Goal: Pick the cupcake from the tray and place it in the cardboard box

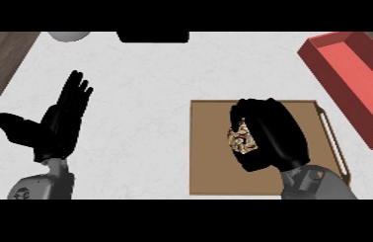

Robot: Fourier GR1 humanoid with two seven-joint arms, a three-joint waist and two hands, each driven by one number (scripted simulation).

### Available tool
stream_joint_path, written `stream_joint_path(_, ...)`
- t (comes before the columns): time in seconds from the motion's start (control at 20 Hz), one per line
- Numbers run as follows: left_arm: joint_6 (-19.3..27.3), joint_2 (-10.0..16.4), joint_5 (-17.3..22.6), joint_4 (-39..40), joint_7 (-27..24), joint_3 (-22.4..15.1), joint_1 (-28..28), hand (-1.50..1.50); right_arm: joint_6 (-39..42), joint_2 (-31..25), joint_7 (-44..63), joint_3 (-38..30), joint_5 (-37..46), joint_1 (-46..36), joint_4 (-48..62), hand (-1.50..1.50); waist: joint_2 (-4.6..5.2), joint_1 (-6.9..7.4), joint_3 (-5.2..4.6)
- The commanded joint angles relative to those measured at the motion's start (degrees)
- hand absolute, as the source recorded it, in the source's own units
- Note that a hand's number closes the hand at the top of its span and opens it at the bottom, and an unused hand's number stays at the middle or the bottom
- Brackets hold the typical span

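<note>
A brown tray (211, 172) with thin metal handles lies on the white counter at the lower right. My right hand (271, 132) is over the tray, fingers curled round the cupcake (241, 139), whose patterned brown and cream side shows at the hand's left edge; most of it is hidden. A red box (348, 73) stands at the right edge, up and to the right of the tray, partly cut off. My left hand (62, 120) rests open at the left, fingers straight and pointing up.
A black object (153, 36) sits at the counter's far edge in the middle. Beside it to the left shows part of a grey round thing (69, 35). Dark wood (13, 53) borders the counter at the upper left.
</note>
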Motion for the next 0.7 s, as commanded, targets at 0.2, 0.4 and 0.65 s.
stream_joint_path(0.2,-0.41,-0.25,0.55,-2.71,1.21,-0.53,1.62,0.00,-0.52,3.27,8.64,-14.18,-3.27,-6.34,-8.28,1.50,-0.11,-0.25,0.01)
stream_joint_path(0.4,-0.80,0.61,0.36,-4.85,2.26,-0.49,2.89,0.00,-3.52,1.98,9.81,-19.79,-0.72,-7.59,-6.14,1.50,-0.01,0.00,0.03)
stream_joint_path(0.65,-2.42,1.18,2.02,-4.22,0.91,1.06,3.26,0.00,-1.62,-1.84,7.37,-29.07,-5.25,-8.77,-1.24,1.50,0.06,0.01,0.02)
